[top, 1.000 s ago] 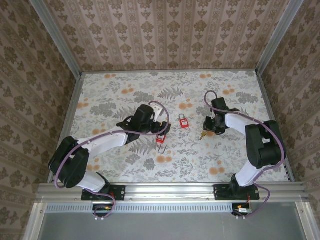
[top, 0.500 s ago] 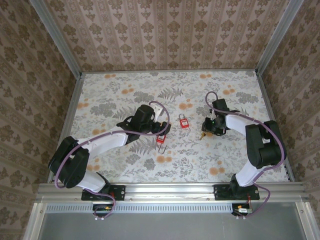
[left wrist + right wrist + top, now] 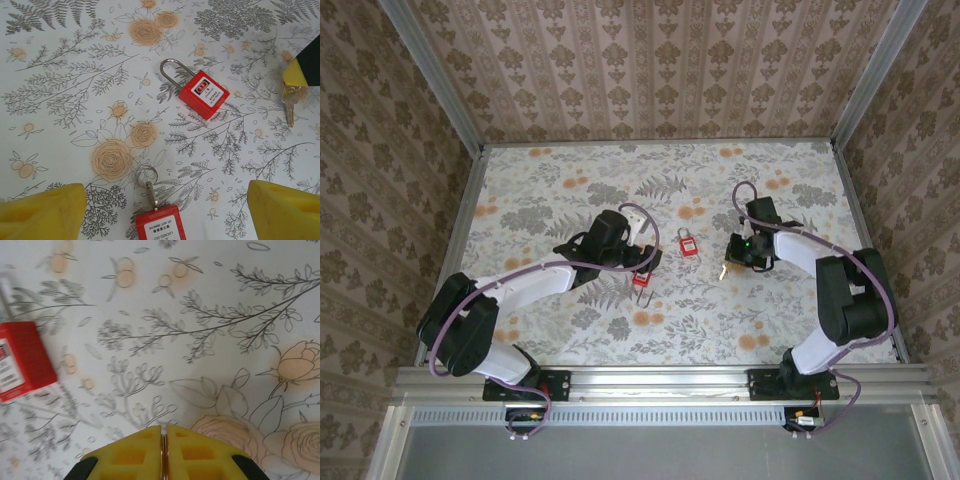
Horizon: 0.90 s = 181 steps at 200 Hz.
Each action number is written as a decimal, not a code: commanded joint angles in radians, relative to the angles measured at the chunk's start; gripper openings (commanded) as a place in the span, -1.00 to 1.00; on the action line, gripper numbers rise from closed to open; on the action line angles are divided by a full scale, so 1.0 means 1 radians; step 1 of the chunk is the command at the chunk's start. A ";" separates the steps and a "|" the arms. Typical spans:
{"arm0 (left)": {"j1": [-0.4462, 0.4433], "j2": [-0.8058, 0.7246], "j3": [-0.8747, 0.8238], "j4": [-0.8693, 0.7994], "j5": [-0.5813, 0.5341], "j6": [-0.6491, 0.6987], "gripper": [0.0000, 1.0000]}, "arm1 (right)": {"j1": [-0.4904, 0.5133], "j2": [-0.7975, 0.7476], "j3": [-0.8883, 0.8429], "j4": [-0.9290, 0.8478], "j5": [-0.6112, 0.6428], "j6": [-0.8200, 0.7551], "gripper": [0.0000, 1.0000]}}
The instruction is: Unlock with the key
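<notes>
Key (image 3: 289, 106) is clamped between the shut pads of the right gripper (image 3: 163, 437), near the right side of the middle padlock (image 3: 204, 95), whose shackle points away from it, so that arm is nearer; the left gripper (image 3: 162, 212), jaws wide apart, hovers over a second padlock (image 3: 161, 229) beside the middle one.

Your floral-print table (image 3: 570, 170), a red padlock (image 3: 688, 243) lying flat mid-table, a second red padlock (image 3: 160, 227) close by, toward the near edge

Far padlock (image 3: 204, 94) and near padlock (image 3: 160, 227) mid-table; bare tablecloth (image 3: 60, 125) all round.
</notes>
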 commanded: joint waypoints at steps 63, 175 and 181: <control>-0.081 -0.082 -0.089 0.261 0.161 0.120 0.64 | 0.227 -0.315 0.165 -0.212 0.113 0.025 -0.76; -0.214 -0.125 -0.182 0.636 0.084 0.289 0.39 | 0.487 -0.413 0.358 -0.279 0.182 0.128 -0.75; -0.214 -0.120 -0.182 0.637 0.082 0.296 0.38 | 0.488 -0.416 0.357 -0.277 0.181 0.131 -0.75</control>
